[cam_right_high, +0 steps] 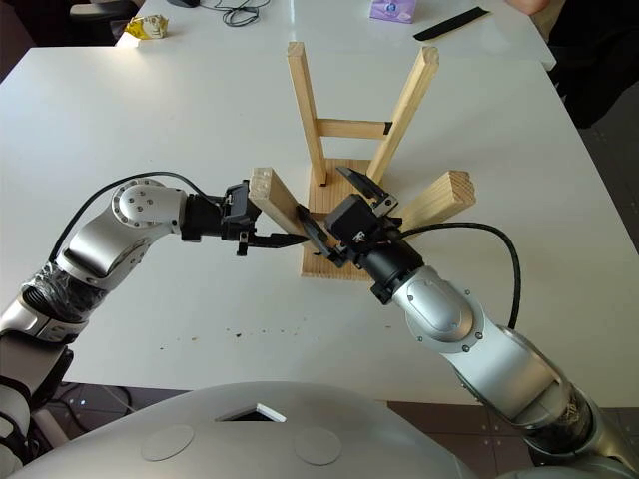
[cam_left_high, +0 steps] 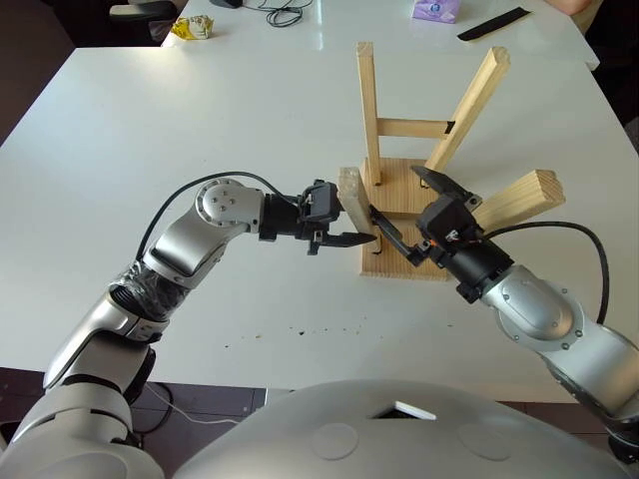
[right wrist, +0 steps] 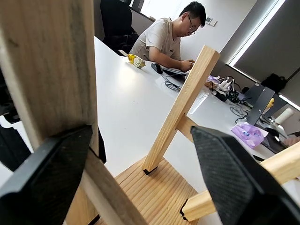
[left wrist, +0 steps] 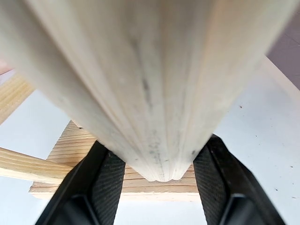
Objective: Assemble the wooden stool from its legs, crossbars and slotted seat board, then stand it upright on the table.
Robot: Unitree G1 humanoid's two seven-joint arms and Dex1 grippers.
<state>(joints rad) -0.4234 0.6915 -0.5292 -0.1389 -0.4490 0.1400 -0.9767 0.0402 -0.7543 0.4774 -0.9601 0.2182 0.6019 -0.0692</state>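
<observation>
We find the seat board [cam_right_high: 321, 267] lying flat on the bench [cam_left_high: 200, 110], toward the right edge. The 2 upright legs [cam_left_high: 369, 110] stand on its far side, joined by 1 crossbar [cam_left_high: 411, 128]. A 3rd leg [cam_left_high: 519, 198] slants out from the board toward the right edge.

The left pincer [cam_right_high: 280, 226] is closed on the 4th leg [cam_right_high: 278, 200], both pads pressed to its sides in the left wrist view. This leg is what the coming move turns on. Its long axis is tilted - the free end leans toward the bench's left edge and the lower end meets the board at its near left corner. We cannot tell whether that end sits in its slot.

The right pincer [cam_left_high: 409, 205] is spread wide and holds nothing. It hangs over the board just to the right of the held leg, with 1 finger close against it. We judge the left arm must hold the leg still while the right, the free one, moves away from it toward the right-hand legs.

No writing shows on the wood - print on the yellow packet [cam_left_high: 193, 27] and purple pack [cam_left_high: 436, 10] at the far edge is too small to tell.
</observation>
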